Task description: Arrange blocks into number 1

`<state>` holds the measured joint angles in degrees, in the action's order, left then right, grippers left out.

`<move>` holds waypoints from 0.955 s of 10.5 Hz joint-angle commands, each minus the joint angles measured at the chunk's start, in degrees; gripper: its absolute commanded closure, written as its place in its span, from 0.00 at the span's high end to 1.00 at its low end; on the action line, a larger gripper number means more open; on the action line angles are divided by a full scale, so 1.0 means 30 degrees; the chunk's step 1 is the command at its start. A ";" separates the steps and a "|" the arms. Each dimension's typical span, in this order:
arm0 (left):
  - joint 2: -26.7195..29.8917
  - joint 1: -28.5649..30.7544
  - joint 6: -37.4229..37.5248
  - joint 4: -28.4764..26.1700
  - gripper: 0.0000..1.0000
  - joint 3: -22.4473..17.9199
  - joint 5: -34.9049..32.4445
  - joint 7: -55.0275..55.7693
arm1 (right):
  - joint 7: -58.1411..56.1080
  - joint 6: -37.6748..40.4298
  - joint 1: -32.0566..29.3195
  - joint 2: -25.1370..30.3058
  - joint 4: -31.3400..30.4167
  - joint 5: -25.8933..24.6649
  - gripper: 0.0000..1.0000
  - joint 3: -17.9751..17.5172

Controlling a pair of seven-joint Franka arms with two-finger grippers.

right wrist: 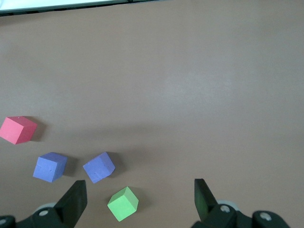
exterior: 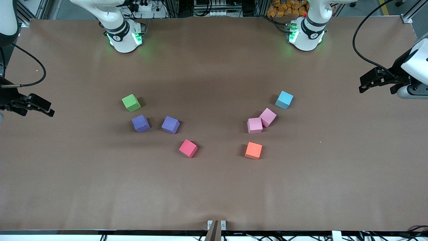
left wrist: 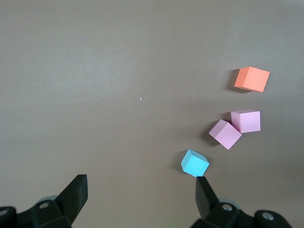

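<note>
Meanwhile both arms out wide, left tool (exterior: 362, 85) and right tool (exterior: 50, 111) agape.

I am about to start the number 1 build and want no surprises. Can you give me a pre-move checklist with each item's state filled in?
1. left gripper open, holding nothing: ok.
2. right gripper open, holding nothing: ok.
3. Both arms wait at the table's ends: ok.
4. red block, orange block free-standing: ok.
5. pink blocks apart: not ok, touching.
6. Blocks forming a 1: not ok, scattered.
</note>
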<state>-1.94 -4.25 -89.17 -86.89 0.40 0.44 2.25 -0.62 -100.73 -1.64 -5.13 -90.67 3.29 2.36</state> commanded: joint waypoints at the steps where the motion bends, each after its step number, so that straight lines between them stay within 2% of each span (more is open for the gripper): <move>1: -0.0087 0.0128 0.0396 0.0401 1.00 0.0073 0.0350 -0.0427 | -0.0086 0.0003 -0.0011 0.0039 -0.0012 0.0048 1.00 -0.0026; 4: -0.0523 0.0011 0.0367 0.0342 1.00 0.0073 0.0379 -0.0165 | -0.0086 0.0002 -0.0011 0.0039 -0.0012 0.0077 1.00 -0.0026; 6: -0.1546 -0.0513 0.0250 0.0226 1.00 0.0189 0.0408 -0.0135 | -0.0086 0.0002 -0.0011 0.0039 0.0017 0.0077 1.00 -0.0026; 8: -0.3707 -0.1769 -0.0099 0.0225 1.00 0.0599 0.0379 -0.0135 | -0.0086 0.0002 -0.0010 0.0039 -0.0012 0.0048 1.00 -0.0026; 10: -0.6021 -0.3117 -0.1704 0.0225 1.00 0.0629 0.0466 0.0039 | -0.0086 0.0002 0.0019 0.0039 -0.0012 0.0047 1.00 -0.0026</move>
<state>-15.04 -11.38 -92.12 -87.73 2.48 0.80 2.31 -0.62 -100.74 -1.60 -5.19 -90.73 3.28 2.32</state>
